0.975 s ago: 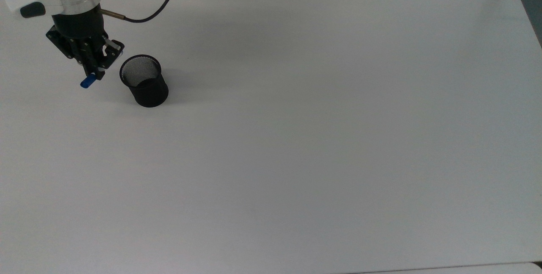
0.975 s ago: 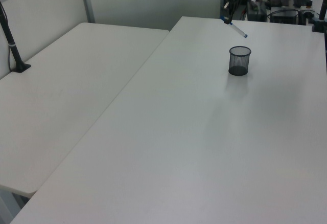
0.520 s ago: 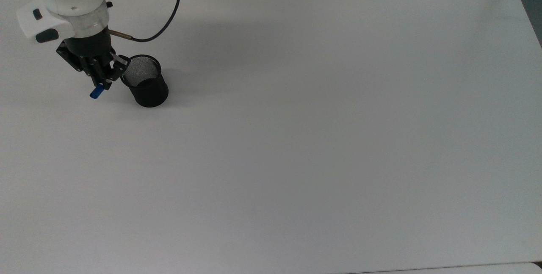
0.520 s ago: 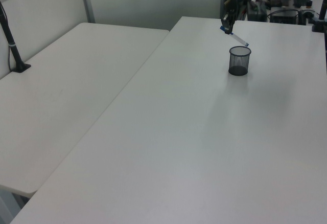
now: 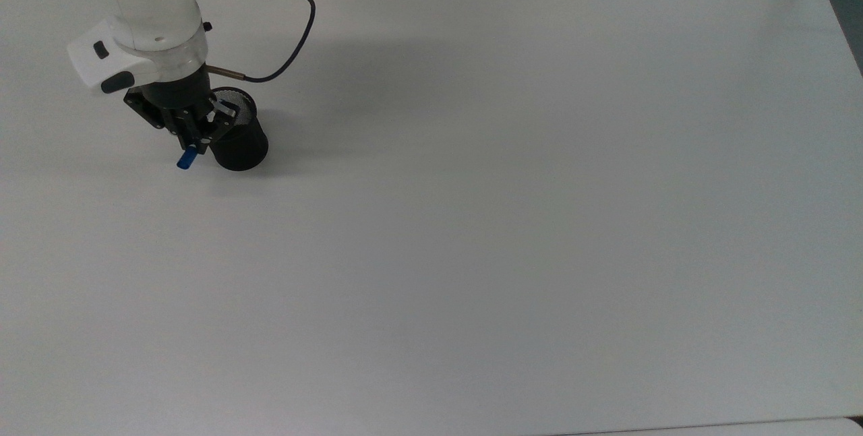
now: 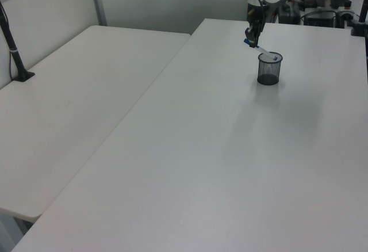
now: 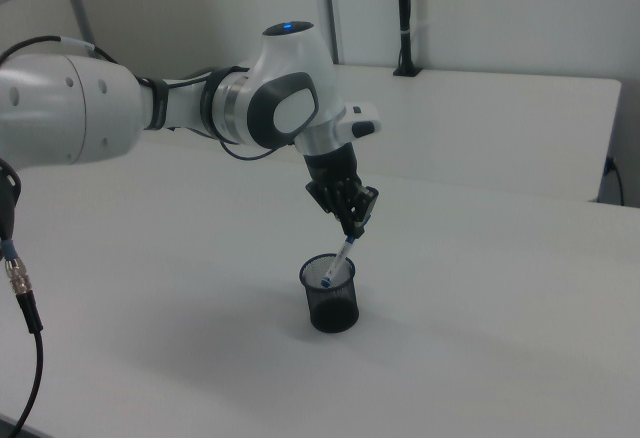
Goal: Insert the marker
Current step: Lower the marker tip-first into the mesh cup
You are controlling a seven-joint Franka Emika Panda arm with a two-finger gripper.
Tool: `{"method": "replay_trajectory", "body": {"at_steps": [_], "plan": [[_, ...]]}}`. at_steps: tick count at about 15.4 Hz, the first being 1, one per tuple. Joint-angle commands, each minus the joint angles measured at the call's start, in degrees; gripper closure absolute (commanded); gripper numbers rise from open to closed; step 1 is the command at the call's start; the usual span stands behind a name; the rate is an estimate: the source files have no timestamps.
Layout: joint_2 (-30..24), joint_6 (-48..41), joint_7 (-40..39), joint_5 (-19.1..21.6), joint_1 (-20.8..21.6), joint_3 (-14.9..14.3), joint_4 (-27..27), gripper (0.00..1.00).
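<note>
the marker (image 7: 341,258) is pinched in the gripper (image 7: 353,222) near its capped end and hangs tilted, with its small blue tip just inside the mouth of the cup (image 7: 331,296). so the insertion looks begun but not done: most of the barrel is above the rim, and by my judgement it must go lower and then be let go. in the top view the blue cap (image 5: 184,161) sticks out beyond the fingers, toward the top view's left of the cup. the marker is slim, smooth and white. the cup is round, black wire mesh, half see-through. the table (image 5: 512,220) is flat, matt white.
</note>
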Motion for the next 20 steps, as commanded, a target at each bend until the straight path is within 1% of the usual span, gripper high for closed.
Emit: {"method": "replay_trajectory", "body": {"at_steps": [1,4,9,11,12,13,14,15,16,20], "plan": [[-1.3,0.7,-0.1,-0.9,0.4,-0.2,-2.1,0.89],[-1.4,0.6,-0.2,-0.9,0.4,-0.2,-2.7,0.83],[-2.1,-0.2,-0.6,-0.8,0.5,-0.1,-3.4,0.81],[-2.3,-1.4,-0.8,-0.8,0.4,-0.1,-3.4,0.74],[-2.4,-1.7,-0.8,-0.7,0.5,-0.1,-3.4,0.59],[-2.4,-1.9,-0.8,-0.7,0.4,-0.1,-3.4,0.41],[-2.4,-2.1,-0.7,-0.7,0.4,-0.1,-3.3,0.26],[-2.5,-2.4,-0.4,-0.6,0.4,-0.1,-3.2,0.06],[-2.5,-2.6,-0.3,-0.4,0.4,-0.1,-3.1,0.00],[-3.8,-4.7,-0.4,0.5,0.4,0.2,-2.8,0.00]]}}
